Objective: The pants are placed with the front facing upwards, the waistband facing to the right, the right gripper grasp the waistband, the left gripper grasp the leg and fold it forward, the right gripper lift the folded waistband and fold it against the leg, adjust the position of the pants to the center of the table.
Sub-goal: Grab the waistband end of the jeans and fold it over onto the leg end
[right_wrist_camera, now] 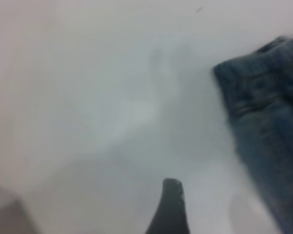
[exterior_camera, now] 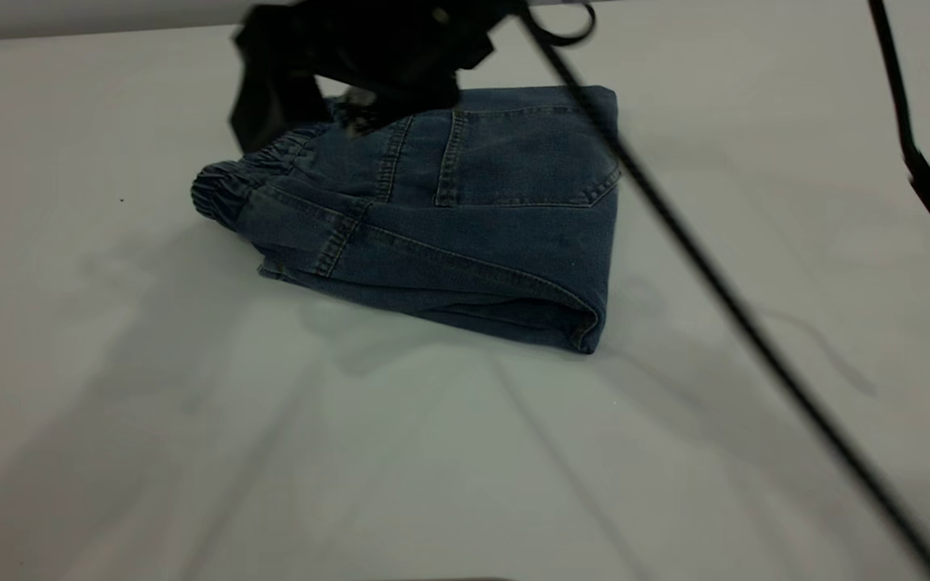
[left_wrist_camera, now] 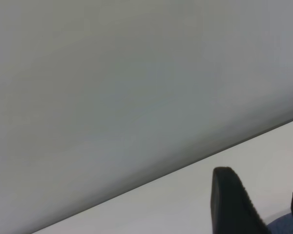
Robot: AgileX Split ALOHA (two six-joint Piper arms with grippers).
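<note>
The pants (exterior_camera: 465, 234) lay folded into a compact, roughly square bundle on the white table (exterior_camera: 190, 452), a little toward the far side and close to the middle between left and right. The top layer showed a patch pocket (exterior_camera: 525, 157) outlined in tan stitching. The right edge of the bundle was a straight, closed fold, and the layers were stacked at the near right corner. The gathered waistband (exterior_camera: 219, 190) bulged out at the left end, ruffled and resting on the table.

The right end effector (left_wrist_camera: 262, 178) was at the far left part of the bundle, low over the denim by the waistband; in the exterior view it showed as a dark blurred mass there. The left end effector's wrist camera showed its fingers (left_wrist_camera: 232, 204) set a little apart, with only a sliver of blue cloth between them at the picture's edge. Nothing was clamped between them.

A thin black cable (exterior_camera: 699, 258) crossed the exterior view diagonally, from above the pants down toward the near right. A second cable with a plug on its end (exterior_camera: 929, 186) hung at the far right.

The right end effector (right_wrist_camera: 170, 209) hovered over the pants near the waistband. Only one dark finger showed in its wrist camera, so I could not tell how wide it stood
</note>
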